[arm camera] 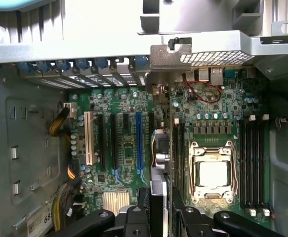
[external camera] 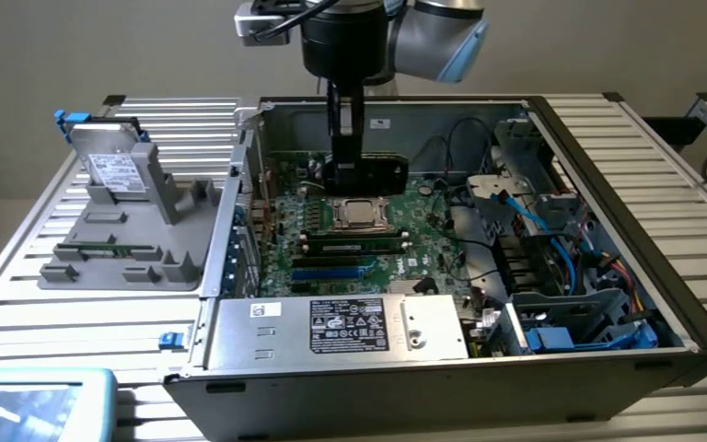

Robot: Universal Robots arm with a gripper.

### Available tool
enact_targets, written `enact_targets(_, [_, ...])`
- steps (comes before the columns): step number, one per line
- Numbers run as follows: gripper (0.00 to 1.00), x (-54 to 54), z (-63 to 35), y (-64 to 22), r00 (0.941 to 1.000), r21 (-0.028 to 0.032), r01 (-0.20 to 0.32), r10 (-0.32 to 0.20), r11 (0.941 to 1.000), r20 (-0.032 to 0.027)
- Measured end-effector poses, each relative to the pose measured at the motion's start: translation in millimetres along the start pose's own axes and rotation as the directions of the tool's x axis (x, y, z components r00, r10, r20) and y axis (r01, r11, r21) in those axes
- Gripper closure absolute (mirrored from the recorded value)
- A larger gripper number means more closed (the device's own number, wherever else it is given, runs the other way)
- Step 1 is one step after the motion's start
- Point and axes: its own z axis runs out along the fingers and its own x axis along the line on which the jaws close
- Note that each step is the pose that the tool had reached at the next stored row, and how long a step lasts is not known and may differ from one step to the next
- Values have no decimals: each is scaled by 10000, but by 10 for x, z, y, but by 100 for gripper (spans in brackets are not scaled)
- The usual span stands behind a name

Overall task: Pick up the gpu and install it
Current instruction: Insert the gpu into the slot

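You are working inside the open computer case [external camera: 599,230], and room is tight. The rear wall [external camera: 240,203] is standing at the exterior view's left. The drive cage [external camera: 569,318] and blue cables [external camera: 538,216] are crowding the exterior view's right. The power supply [external camera: 335,327] is closing off the near side. Between them the motherboard [external camera: 280,230] is lying exposed, with the CPU socket [external camera: 360,214] near its middle and a memory stick [external camera: 353,245] sitting in a slot just in front of the socket. Outside the case, at the exterior view's left, a grey holder [external camera: 121,249] is carrying a hard drive [external camera: 114,170] on the slatted table [external camera: 22,295], well apart from the arm.

The gripper [external camera: 343,170] is reaching straight down into the case and clamping the gpu [external camera: 381,175]. The card is standing on edge with its black face showing, on the near side of the CPU socket.

In the wrist view the fingers [arm camera: 134,219] are closing narrowly on either side of the card, which is showing edge-on between the blue slot [arm camera: 138,140] and the socket. Its silver bracket [arm camera: 163,57] is sitting close to the rear wall.

You cannot tell whether the card's lower edge is touching the board.
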Motion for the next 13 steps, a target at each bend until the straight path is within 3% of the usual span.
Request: enact_targets(13, [72,200,227,-4,10000,0,0,0,10000,-1])
